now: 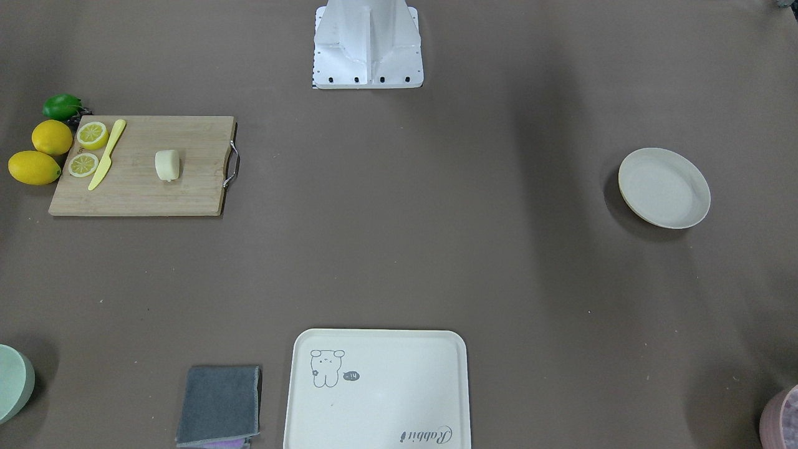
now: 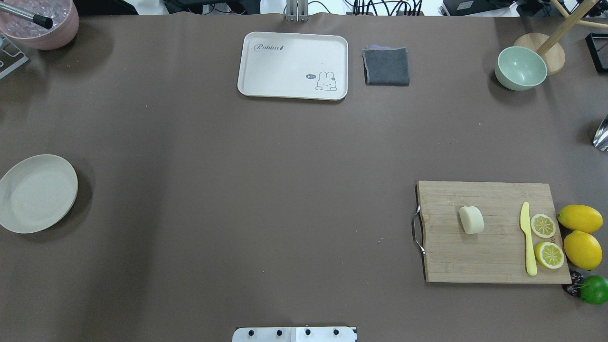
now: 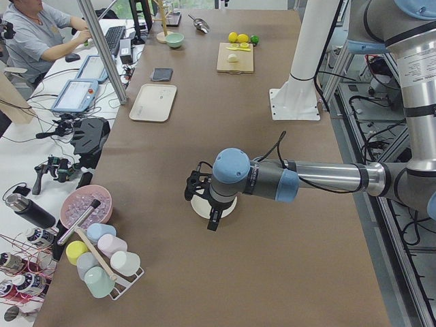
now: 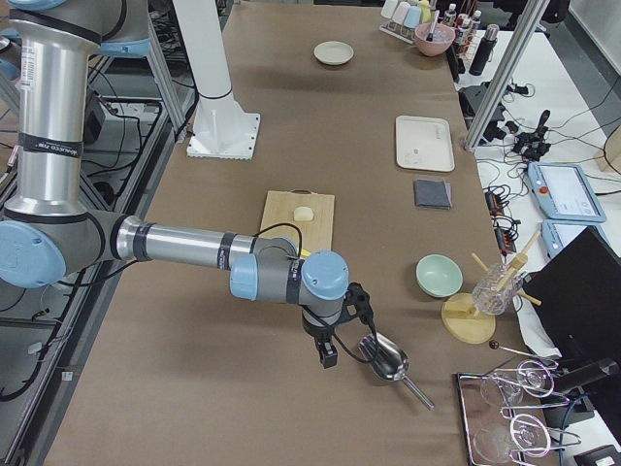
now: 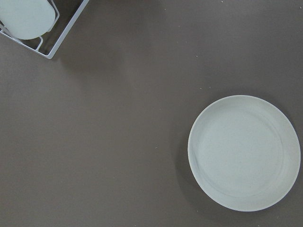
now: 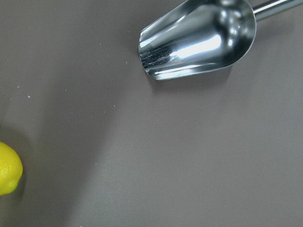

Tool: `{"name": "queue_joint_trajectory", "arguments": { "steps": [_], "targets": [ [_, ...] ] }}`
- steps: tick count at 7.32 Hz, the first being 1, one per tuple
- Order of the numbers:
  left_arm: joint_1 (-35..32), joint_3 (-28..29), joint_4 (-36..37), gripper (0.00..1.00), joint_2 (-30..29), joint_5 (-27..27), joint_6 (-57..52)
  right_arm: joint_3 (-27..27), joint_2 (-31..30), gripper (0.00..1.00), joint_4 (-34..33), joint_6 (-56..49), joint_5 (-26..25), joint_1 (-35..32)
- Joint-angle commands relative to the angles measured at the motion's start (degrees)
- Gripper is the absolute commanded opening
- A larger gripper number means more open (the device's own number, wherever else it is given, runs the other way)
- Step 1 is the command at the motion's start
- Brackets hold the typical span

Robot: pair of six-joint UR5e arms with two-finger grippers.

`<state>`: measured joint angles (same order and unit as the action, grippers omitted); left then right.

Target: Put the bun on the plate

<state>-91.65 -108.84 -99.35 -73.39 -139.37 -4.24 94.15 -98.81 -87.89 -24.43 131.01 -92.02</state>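
The bun (image 2: pixel 471 220) is a pale cream block lying on a wooden cutting board (image 2: pixel 494 259) at the table's right side; it also shows in the front view (image 1: pixel 167 165). The plate (image 2: pixel 38 193), round, off-white and with nothing on it, sits at the far left edge. In the left side view my left gripper (image 3: pixel 212 222) hangs over the plate (image 3: pixel 197 206), and the left wrist view looks down on the plate (image 5: pixel 244 152). My right gripper (image 4: pixel 328 355) hovers past the board, near a metal scoop (image 4: pixel 386 358). I cannot tell whether either gripper is open or shut.
On the board lie a yellow knife (image 2: pixel 527 237) and two lemon slices (image 2: pixel 543 225); whole lemons (image 2: pixel 579 218) and a lime (image 2: pixel 593 289) sit beside it. A cream tray (image 2: pixel 293 65), grey cloth (image 2: pixel 386 66), green bowl (image 2: pixel 520 68) and pink bowl (image 2: pixel 45 23) line the far edge.
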Motion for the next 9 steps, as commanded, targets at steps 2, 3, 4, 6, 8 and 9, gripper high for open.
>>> {"name": "queue_joint_trajectory", "arguments": {
  "steps": [2, 3, 4, 6, 8, 9],
  "targets": [
    [0.95, 0.12, -2.24, 0.98, 0.44, 0.15, -0.07, -0.11, -0.15, 1.00, -0.09, 0.00, 0.03, 0.18],
    [1.12, 0.73, -3.13, 0.98, 0.53, 0.15, 0.28, -0.11, -0.16, 1.00, -0.09, 0.00, 0.03, 0.26],
    [1.91, 1.34, -3.66, 0.98, 0.45, -0.55, 0.98, -0.28, -0.16, 1.00, -0.09, 0.00, 0.03, 0.35],
    [3.23, 3.35, -3.92, 0.97, -0.08, -0.56, 1.43, -0.28, -0.16, 1.00, -0.09, 0.00, 0.03, 0.44],
    [7.78, 6.35, -3.92, 0.97, -4.37, -0.56, 10.51, -0.28, -0.16, 1.00, -0.09, 0.00, 0.03, 0.53],
    [10.24, 6.88, -5.67, 0.94, -4.82, -0.38, 11.44, -0.19, -0.16, 1.00, -0.09, 0.00, 0.03, 0.53]
  ]
}}
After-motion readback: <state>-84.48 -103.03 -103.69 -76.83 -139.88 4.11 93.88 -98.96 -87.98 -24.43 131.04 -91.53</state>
